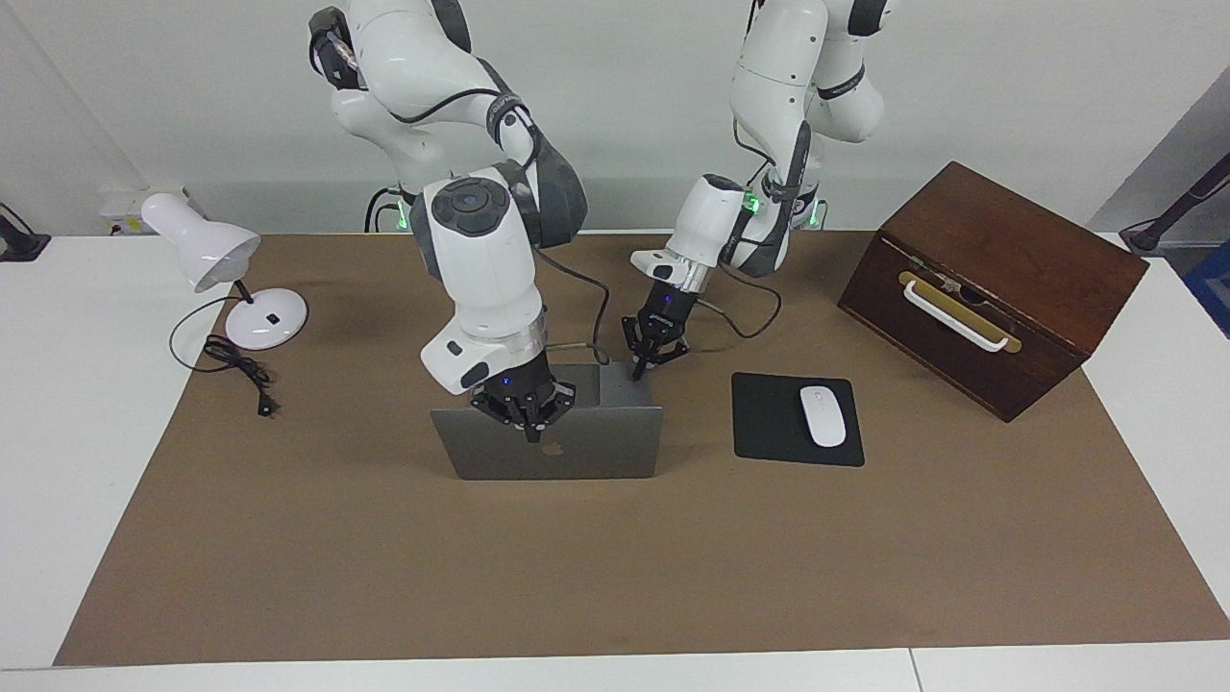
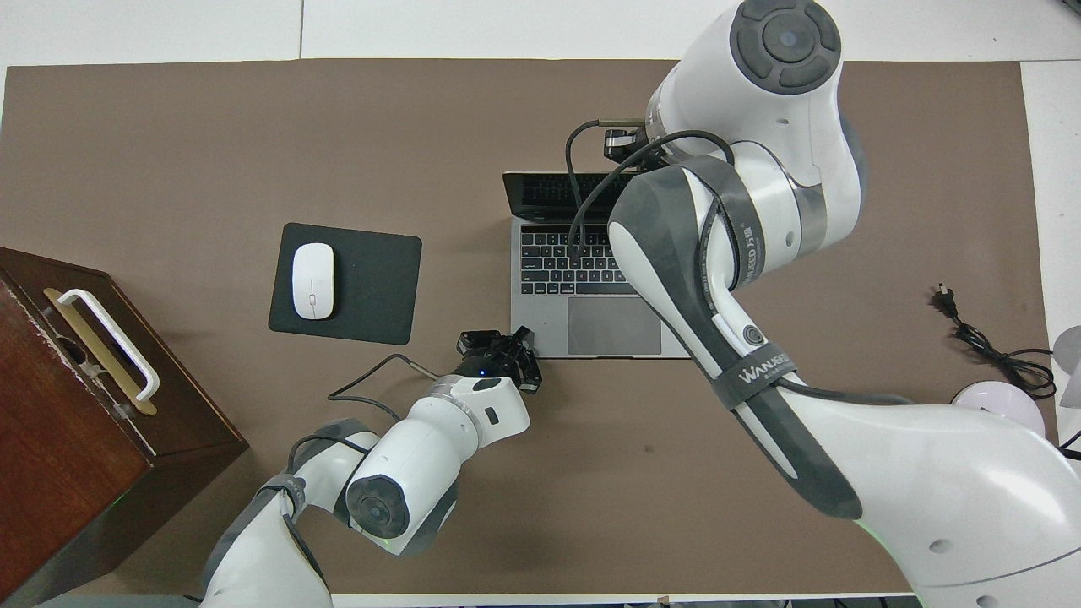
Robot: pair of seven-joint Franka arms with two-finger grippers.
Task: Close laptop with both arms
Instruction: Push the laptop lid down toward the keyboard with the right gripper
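Note:
The silver-grey laptop stands open in the middle of the brown mat, its lid upright with the apple logo facing away from the robots. The overhead view shows its dark keyboard and palm rest. My right gripper is at the lid's top edge, fingers drawn together to a point, touching the edge above the logo. In the overhead view the right arm's wrist hides it. My left gripper is low at the laptop base's corner nearest the robots, toward the left arm's end.
A black mouse pad with a white mouse lies beside the laptop toward the left arm's end. A dark wooden box stands past it. A white desk lamp and its cable are at the right arm's end.

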